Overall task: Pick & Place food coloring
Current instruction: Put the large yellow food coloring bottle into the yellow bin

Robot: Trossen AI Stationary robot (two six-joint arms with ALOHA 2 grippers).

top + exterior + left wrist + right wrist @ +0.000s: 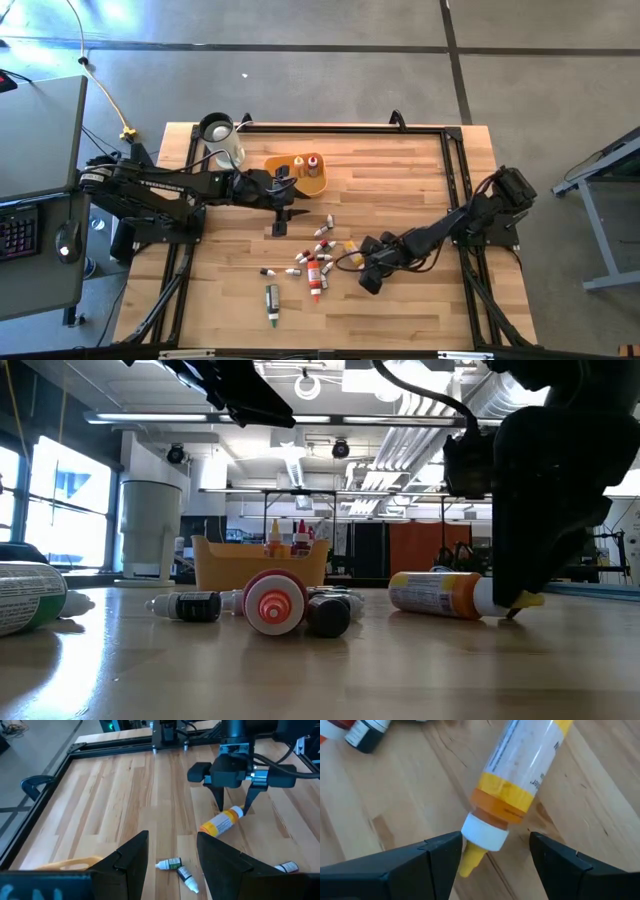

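Several small food coloring bottles and tubes (310,262) lie scattered mid-table; a green tube (272,300) lies nearer the front edge. A yellow tube (520,765) with a white cap and yellow nozzle lies on its side. My right gripper (495,845) is low and open, its fingers on either side of that tube's cap end (237,811). My left gripper (172,850) is open and hovers above the table beside the yellow-orange tray (300,180). Two bottles (305,162) stand in the tray. My right gripper comes down from above with its open fingers astride the yellow tube's white cap (485,832), across the tube. The tube lies flat on the table. One finger (445,847) stands right beside the cap; I cannot tell whether it touches.
A white jug (222,140) stands at the far left corner behind the tray. A black frame (330,128) edges the table. In the low view, a red-capped tube (273,601) and dark bottles (200,605) lie in front of the tray (262,563).
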